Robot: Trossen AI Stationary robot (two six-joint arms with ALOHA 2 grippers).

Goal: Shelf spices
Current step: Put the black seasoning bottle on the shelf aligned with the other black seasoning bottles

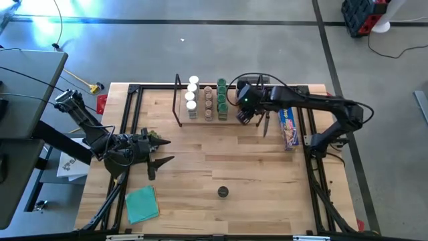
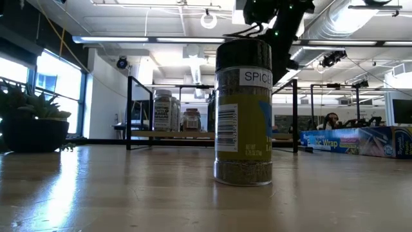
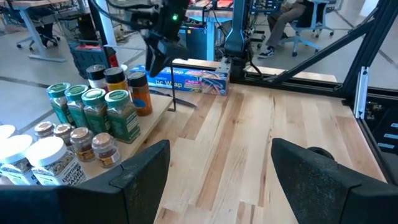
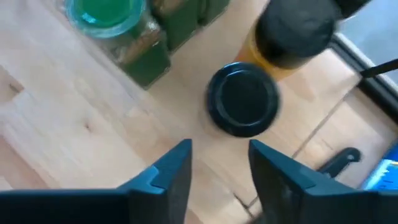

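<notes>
Right wrist view, black-lidded jar (image 4: 242, 99) upright on the shelf (image 4: 74, 124), just beyond the parted, empty right fingers (image 4: 163, 174), left fingers (image 3: 137, 171) open over the bench (image 3: 249, 143)

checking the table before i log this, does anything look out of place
One black-lidded spice jar stands upright, alone on the open table near the front edge, far from the others grouped on the shelf. Nothing looks spilled or tipped.

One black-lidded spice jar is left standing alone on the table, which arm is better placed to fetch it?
Left. Its open hand waits over the table nearer the lone black-lidded jar; the right hand is open over the light-wood shelf.
</notes>
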